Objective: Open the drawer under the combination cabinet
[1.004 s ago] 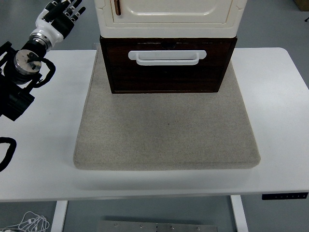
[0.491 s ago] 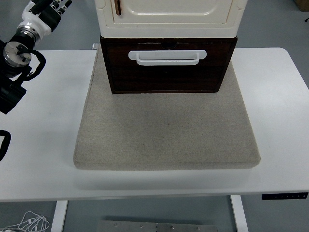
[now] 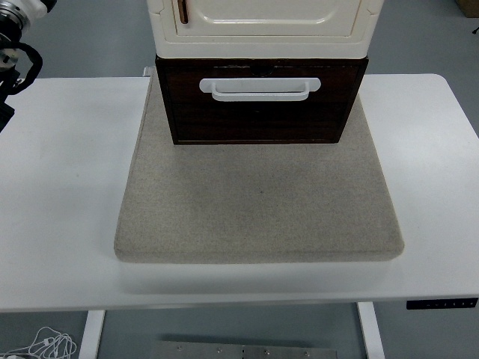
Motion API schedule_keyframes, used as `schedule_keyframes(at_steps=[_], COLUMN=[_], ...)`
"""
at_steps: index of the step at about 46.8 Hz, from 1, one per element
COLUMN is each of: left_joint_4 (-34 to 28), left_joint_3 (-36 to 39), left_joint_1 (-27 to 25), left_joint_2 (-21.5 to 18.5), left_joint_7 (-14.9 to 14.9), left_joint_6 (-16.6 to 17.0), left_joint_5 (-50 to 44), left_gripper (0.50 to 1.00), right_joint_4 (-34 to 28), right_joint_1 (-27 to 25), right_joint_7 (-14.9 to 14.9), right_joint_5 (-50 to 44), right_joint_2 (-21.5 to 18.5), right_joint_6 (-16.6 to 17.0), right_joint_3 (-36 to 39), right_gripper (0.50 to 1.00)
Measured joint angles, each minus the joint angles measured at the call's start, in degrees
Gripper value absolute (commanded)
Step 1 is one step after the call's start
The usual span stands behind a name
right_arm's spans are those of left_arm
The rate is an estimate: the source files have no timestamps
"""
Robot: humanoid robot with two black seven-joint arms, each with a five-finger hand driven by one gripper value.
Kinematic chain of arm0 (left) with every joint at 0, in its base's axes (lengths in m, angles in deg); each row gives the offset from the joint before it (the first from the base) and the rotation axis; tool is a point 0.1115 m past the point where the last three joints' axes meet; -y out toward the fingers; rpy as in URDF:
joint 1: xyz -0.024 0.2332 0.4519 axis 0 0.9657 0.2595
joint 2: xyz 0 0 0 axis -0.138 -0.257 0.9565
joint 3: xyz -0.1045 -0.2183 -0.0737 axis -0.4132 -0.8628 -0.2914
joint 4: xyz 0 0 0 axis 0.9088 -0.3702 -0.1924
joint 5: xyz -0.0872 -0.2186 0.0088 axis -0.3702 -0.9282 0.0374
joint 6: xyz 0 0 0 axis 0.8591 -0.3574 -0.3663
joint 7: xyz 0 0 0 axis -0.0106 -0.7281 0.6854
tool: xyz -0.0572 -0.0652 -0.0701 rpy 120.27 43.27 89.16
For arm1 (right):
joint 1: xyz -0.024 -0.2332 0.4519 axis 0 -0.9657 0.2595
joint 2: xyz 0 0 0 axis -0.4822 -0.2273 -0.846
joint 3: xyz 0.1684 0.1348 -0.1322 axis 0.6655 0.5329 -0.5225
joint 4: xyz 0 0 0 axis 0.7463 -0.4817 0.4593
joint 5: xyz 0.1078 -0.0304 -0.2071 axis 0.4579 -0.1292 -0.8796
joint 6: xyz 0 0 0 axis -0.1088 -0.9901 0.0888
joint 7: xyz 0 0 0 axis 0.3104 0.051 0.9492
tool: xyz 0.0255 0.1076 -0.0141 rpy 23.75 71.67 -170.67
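The cream combination cabinet [image 3: 258, 26] stands at the back of the table on a dark brown drawer unit [image 3: 258, 112]. A white bar handle [image 3: 260, 88] runs across the drawer's front, and nothing touches it. The drawer front sits about level with the cabinet's front edge. My left arm [image 3: 13, 34] shows only as a black wrist and a white hand base in the top left corner, far from the drawer, and most of the hand is cut off by the picture's edge. The right arm is out of view.
The cabinet rests on a grey felt mat [image 3: 258, 202] that covers the middle of the white table [image 3: 60, 187]. A thin brown door handle [image 3: 181, 9] is on the cabinet's upper door. A control panel [image 3: 441, 303] sits on the table's front edge.
My left arm has drawn back up and to the left, from beside the mat's far left corner to the picture's top left corner, and its hand has left the view. The drawer has not moved.
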Motion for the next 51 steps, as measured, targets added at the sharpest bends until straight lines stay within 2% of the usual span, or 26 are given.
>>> schedule_keyframes(at_steps=[10,15,23,29,36,51], left_joint_4=[-0.4,-2.8,-10.7,-15.8,-26.4,-43.9], left_joint_3=[1.5,2.1,2.2,2.2,2.6,7.7], left_joint_1=[-5.9,-8.6,-12.6,-15.8,-17.5,-21.5], left_joint_2=[-3.2,-5.9,-10.7,-12.6,-15.1,-16.4], left_joint_7=[0.0,0.1,0.3,0.3,0.2,-1.1], left_joint_6=[0.1,0.1,0.7,2.2,3.9,4.8], left_joint_5=[1.4,2.5,5.2,10.2,13.7,19.8], left_gripper=[1.0,1.0,1.0,1.0,1.0,1.0], right_joint_4=[0.0,0.0,0.0,0.0,0.0,0.0], right_joint_1=[0.0,0.0,0.0,0.0,0.0,0.0], right_joint_7=[0.0,0.0,0.0,0.0,0.0,0.0], right_joint_5=[0.0,0.0,0.0,0.0,0.0,0.0], right_joint_2=[0.0,0.0,0.0,0.0,0.0,0.0], right_joint_6=[0.0,0.0,0.0,0.0,0.0,0.0], right_joint_3=[0.0,0.0,0.0,0.0,0.0,0.0], right_gripper=[0.926,0.926,0.926,0.926,0.926,0.926])
